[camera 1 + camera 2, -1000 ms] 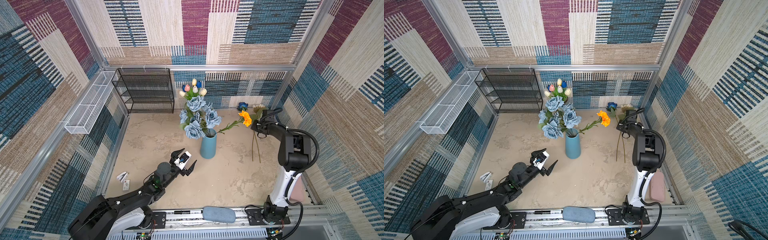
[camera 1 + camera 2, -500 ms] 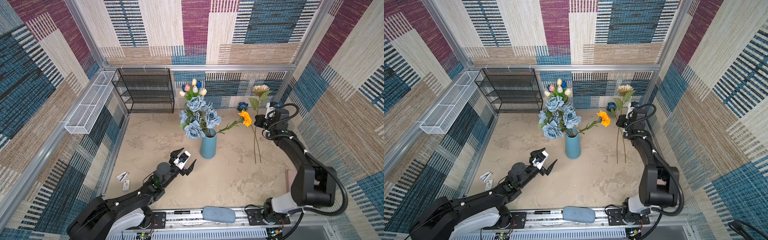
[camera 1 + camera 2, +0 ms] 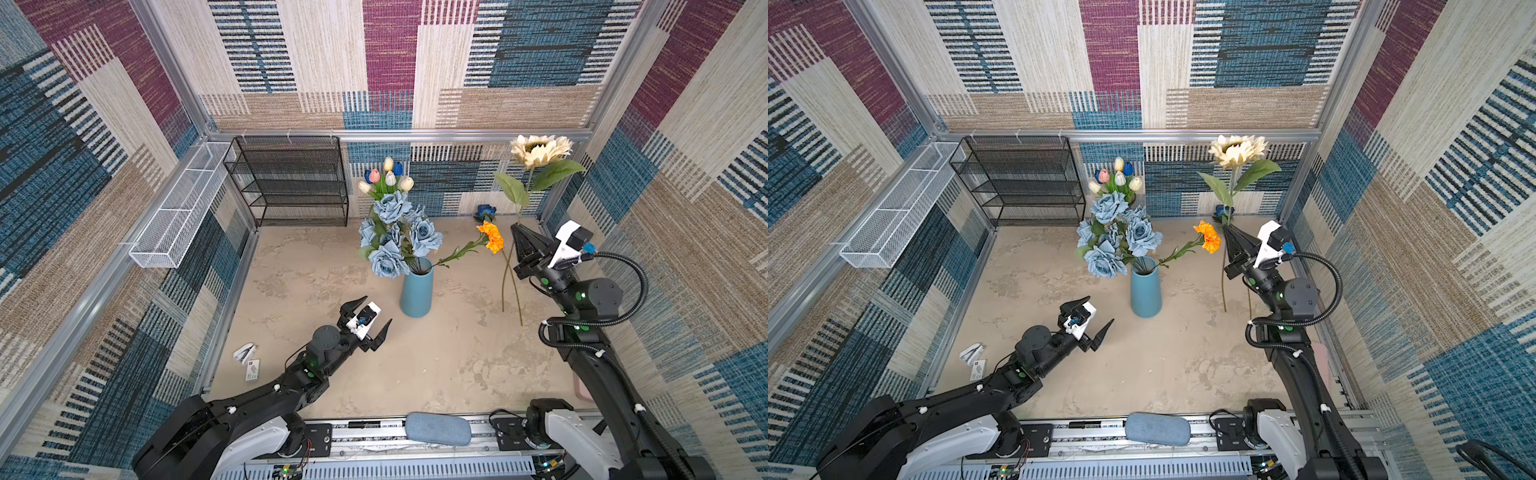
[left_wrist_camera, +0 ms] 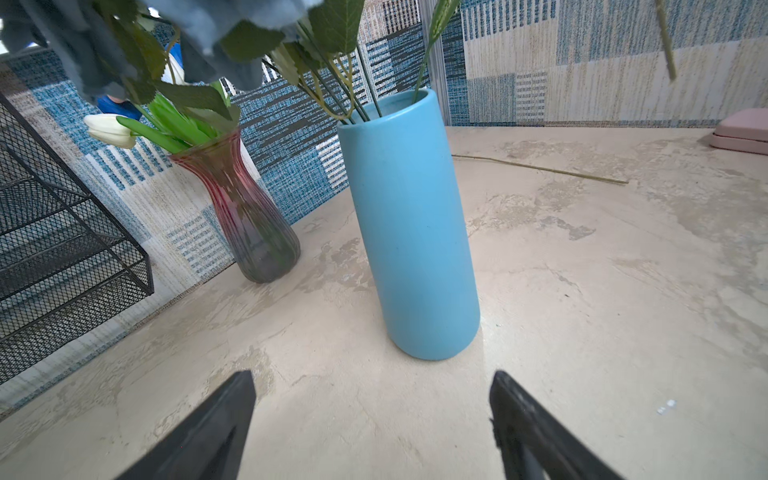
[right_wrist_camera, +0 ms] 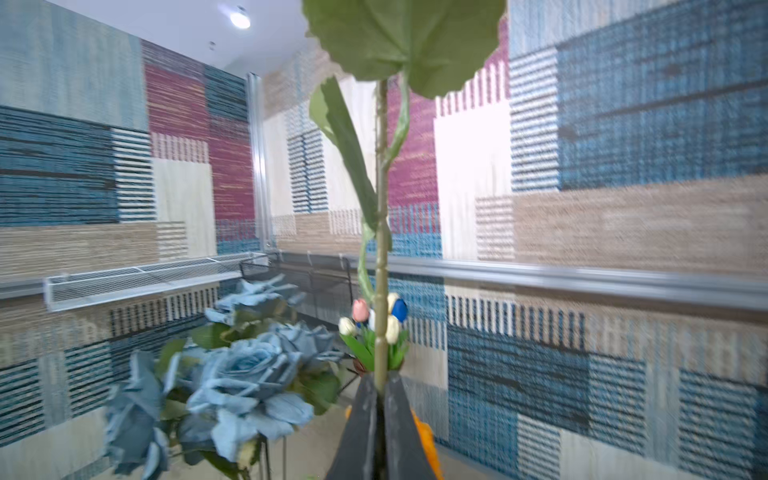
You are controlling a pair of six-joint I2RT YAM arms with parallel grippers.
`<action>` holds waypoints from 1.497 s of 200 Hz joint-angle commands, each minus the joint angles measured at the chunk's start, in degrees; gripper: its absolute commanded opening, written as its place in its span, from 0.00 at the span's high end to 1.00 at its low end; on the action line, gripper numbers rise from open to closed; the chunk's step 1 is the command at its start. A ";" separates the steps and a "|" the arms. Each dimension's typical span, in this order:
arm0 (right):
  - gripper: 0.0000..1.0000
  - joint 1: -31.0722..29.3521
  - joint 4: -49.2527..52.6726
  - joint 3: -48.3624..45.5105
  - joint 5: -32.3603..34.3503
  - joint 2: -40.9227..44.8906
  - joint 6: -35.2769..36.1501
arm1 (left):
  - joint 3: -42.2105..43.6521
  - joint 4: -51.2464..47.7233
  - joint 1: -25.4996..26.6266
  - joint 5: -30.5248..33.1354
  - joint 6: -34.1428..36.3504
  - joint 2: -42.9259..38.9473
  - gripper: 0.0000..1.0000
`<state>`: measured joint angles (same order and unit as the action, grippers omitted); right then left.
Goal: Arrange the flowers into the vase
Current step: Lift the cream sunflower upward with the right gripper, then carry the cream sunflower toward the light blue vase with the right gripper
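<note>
Two sets of jaws to report: my right jaws are clenched on the stem of the pale sunflower, holding it upright and clear of the surface, well to the right of the blue vase. My left jaws are released and empty, low over the surface just in front of the vase. In it stand blue roses and an orange bloom.

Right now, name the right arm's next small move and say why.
Probably carry the pale sunflower sideways toward the blue vase, holding it upright. The right gripper is shut on its stem and the stem end hangs off the table, yet well to the side of the vase mouth.
</note>
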<state>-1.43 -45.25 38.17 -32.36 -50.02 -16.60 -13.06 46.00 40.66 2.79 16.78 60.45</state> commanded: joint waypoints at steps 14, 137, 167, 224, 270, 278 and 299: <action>1.00 -4.53 -6.76 1.38 -0.85 3.24 0.17 | -0.12 0.95 0.03 0.78 1.51 0.20 0.09; 1.00 -25.81 -33.26 9.87 7.53 -17.35 -4.84 | -0.48 0.49 0.03 0.29 1.49 0.54 0.09; 1.00 -29.74 -36.31 12.50 11.36 -22.62 1.61 | -0.81 0.24 0.03 -0.50 1.20 0.90 0.09; 1.00 -30.64 -39.76 14.24 14.87 -28.62 6.45 | -1.13 -0.78 0.05 -0.27 1.59 0.77 0.09; 1.00 -30.72 -39.12 13.54 15.82 -30.21 8.71 | -1.33 -0.82 0.10 -0.57 1.53 1.25 0.09; 1.00 -30.65 -38.67 13.26 16.14 -30.53 8.93 | -1.35 -0.82 0.11 -0.59 1.51 1.23 0.09; 1.00 -30.65 -37.45 12.10 16.09 -30.73 9.48 | -1.33 -0.91 0.12 -0.42 1.62 1.17 0.09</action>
<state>-32.08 -81.60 51.29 -17.34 -80.47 -8.47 -14.02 44.66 40.77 2.61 17.96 61.60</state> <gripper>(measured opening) 0.067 0.912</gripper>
